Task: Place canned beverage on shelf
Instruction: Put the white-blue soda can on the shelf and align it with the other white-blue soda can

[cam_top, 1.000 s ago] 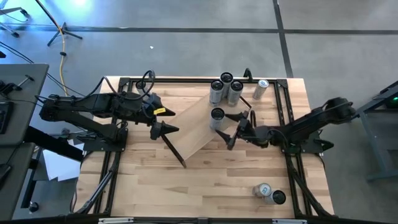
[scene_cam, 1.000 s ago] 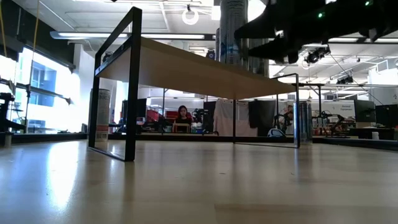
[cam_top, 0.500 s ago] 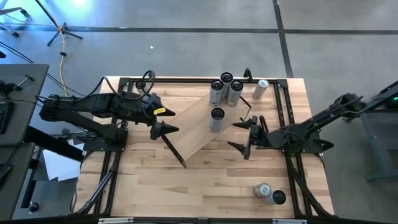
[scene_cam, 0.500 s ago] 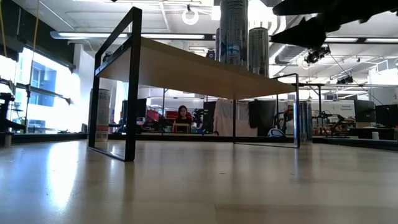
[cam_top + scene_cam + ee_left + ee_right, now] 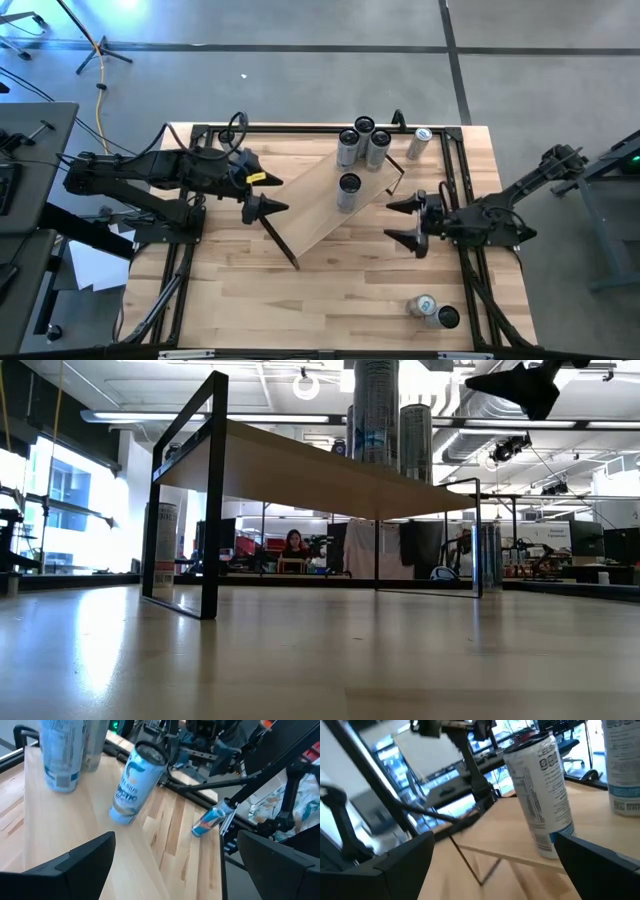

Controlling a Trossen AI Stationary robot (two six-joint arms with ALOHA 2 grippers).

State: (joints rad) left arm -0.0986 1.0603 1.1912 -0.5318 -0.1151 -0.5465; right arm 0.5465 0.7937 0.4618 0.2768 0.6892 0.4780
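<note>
4 cans stand on the shelf (image 5: 318, 215); right pincer (image 5: 408, 222) released beside it, left pincer (image 5: 262, 208) released, empty.

A yellow cable (image 5: 100, 100) crosses the grey floor (image 5: 300, 60) (a person (image 5: 295, 545) sits far behind).

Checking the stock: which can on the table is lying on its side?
None; they all stand upright.
</note>
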